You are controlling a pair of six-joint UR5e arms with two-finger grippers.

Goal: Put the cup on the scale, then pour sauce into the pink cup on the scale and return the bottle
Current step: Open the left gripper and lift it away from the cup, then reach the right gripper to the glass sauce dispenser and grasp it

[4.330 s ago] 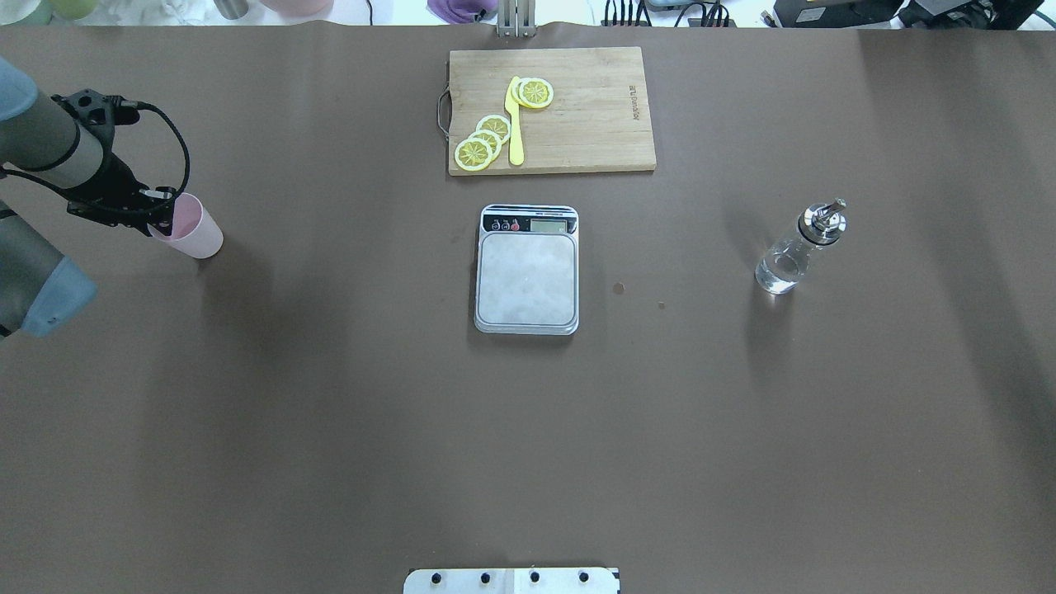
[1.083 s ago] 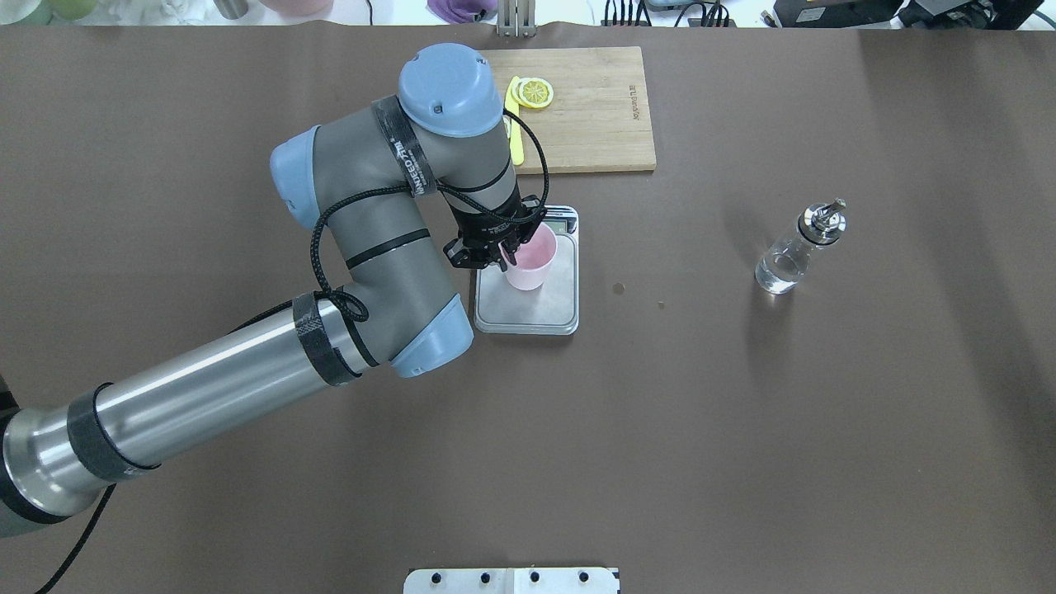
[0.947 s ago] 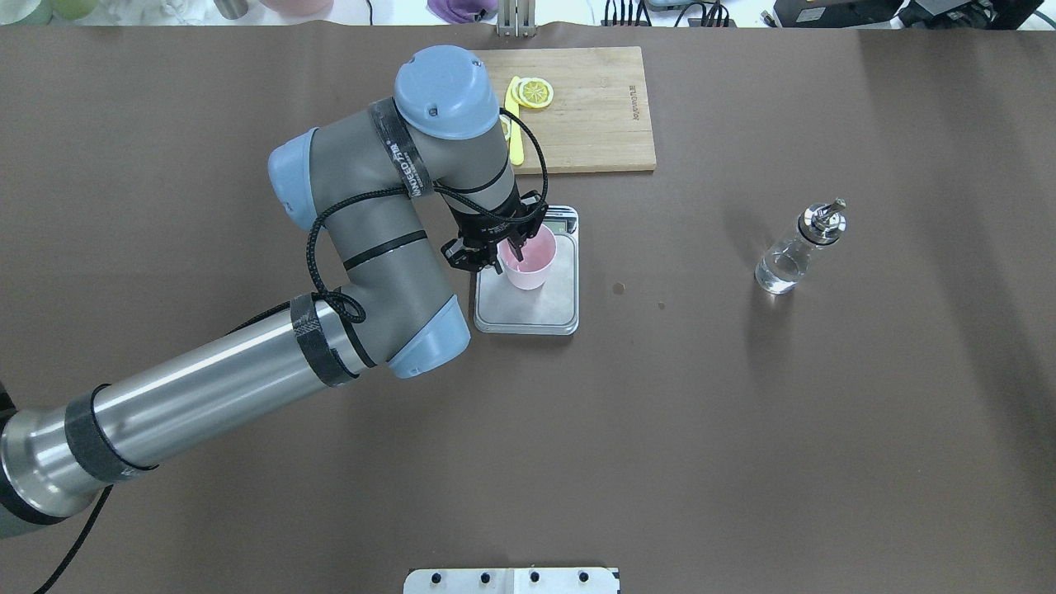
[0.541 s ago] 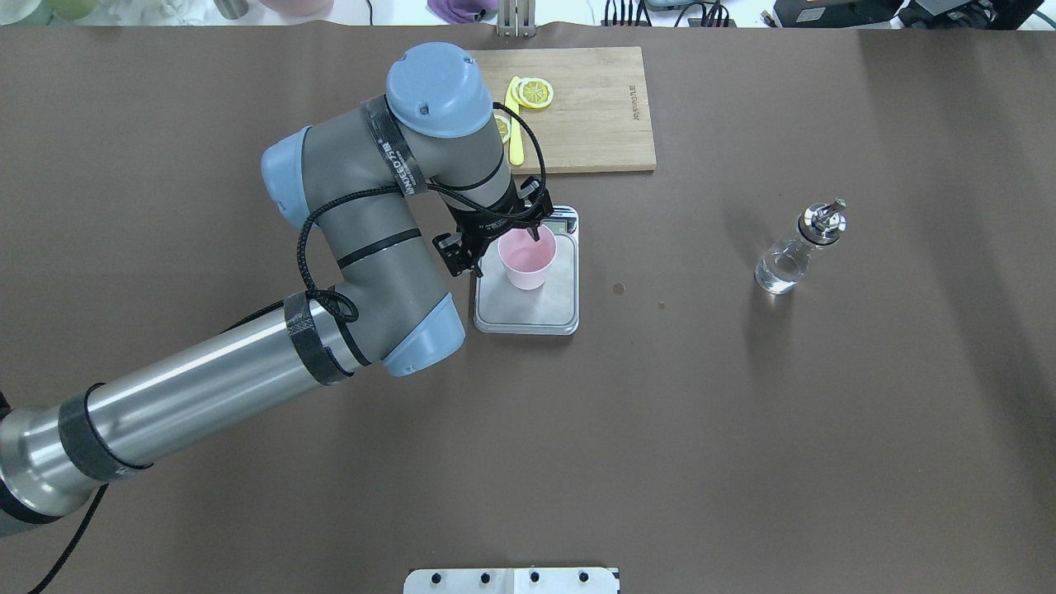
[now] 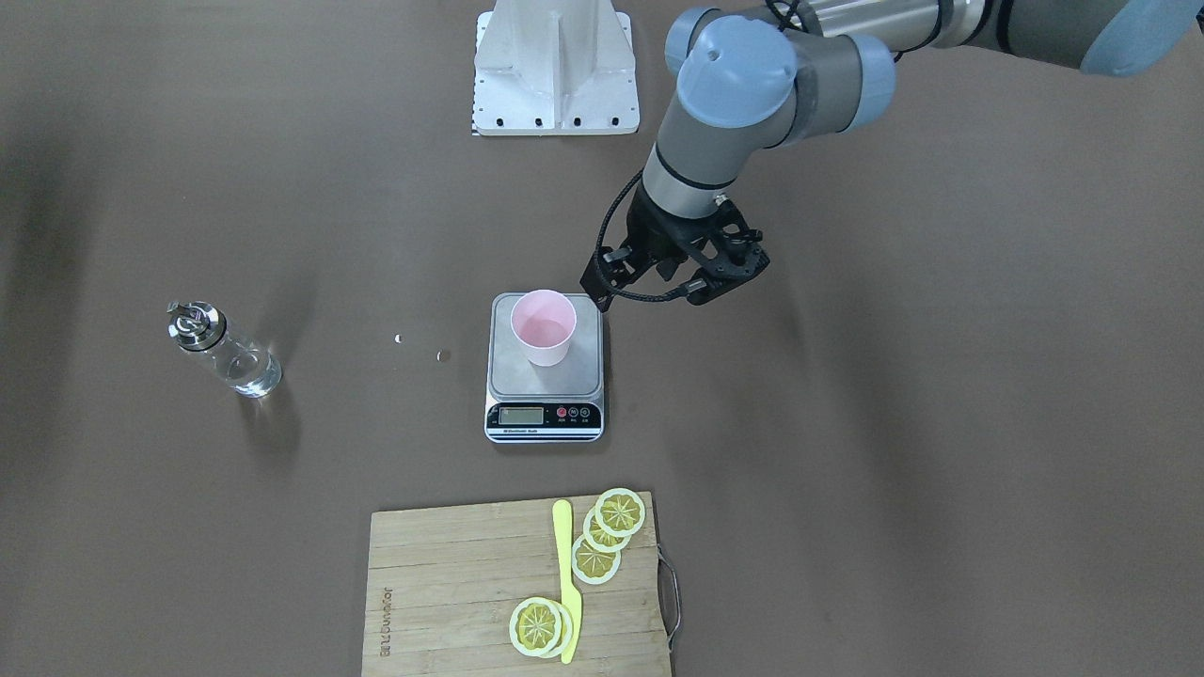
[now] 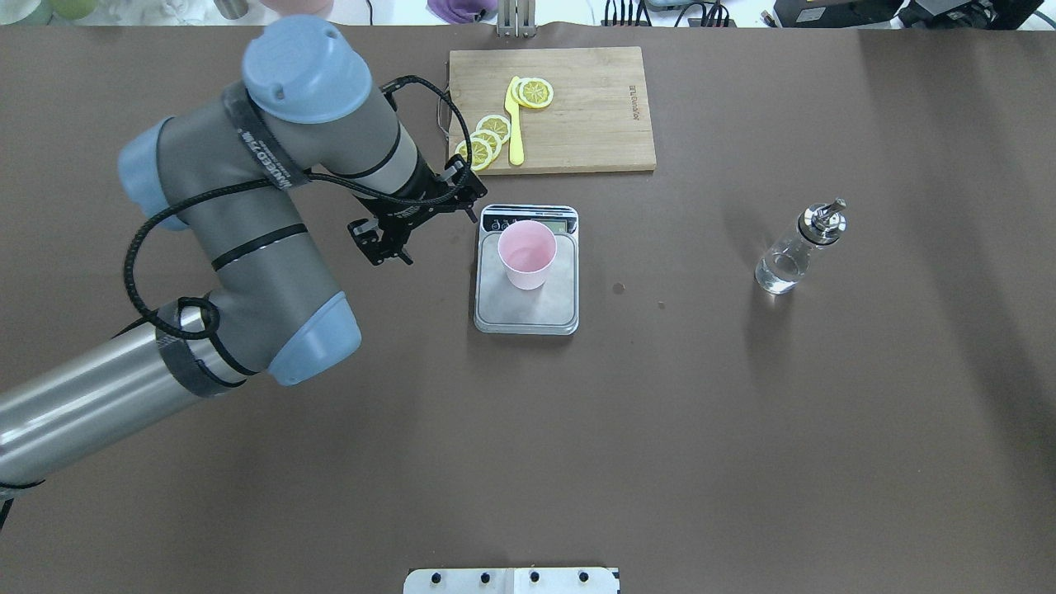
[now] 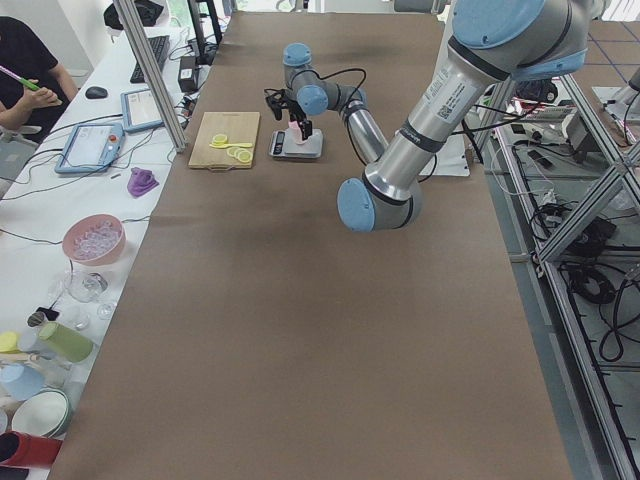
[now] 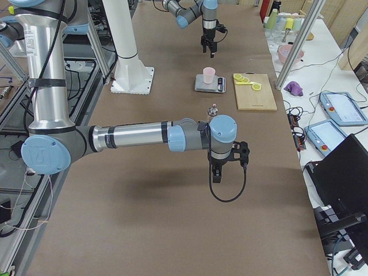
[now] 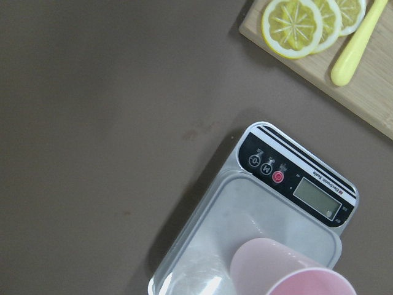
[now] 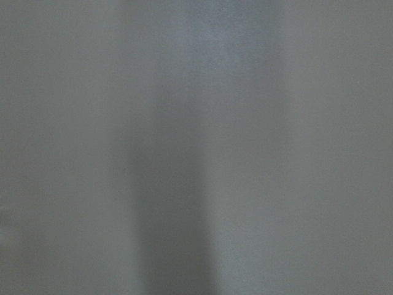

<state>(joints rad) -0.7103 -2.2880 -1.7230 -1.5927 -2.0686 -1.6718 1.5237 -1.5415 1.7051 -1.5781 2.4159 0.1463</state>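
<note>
I see left hand point(image 6: 417, 218) with fingers apart, beside the scale point(image 6: 535, 312), clear of cup point(image 6: 526, 254) | cup upright on scale platform, mid-tabletop | bottle point(image 6: 788, 257) upright toward tabletop's right edge | right hand point(image 8: 215, 174): cannot tell its grip.

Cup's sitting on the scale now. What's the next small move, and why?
Probably bring the right pincer over toward the bottle. The cup stands upright on the scale, the left pincer is open and off to the cup's side, and the bottle stands untouched, so pouring looks like the step left.
</note>
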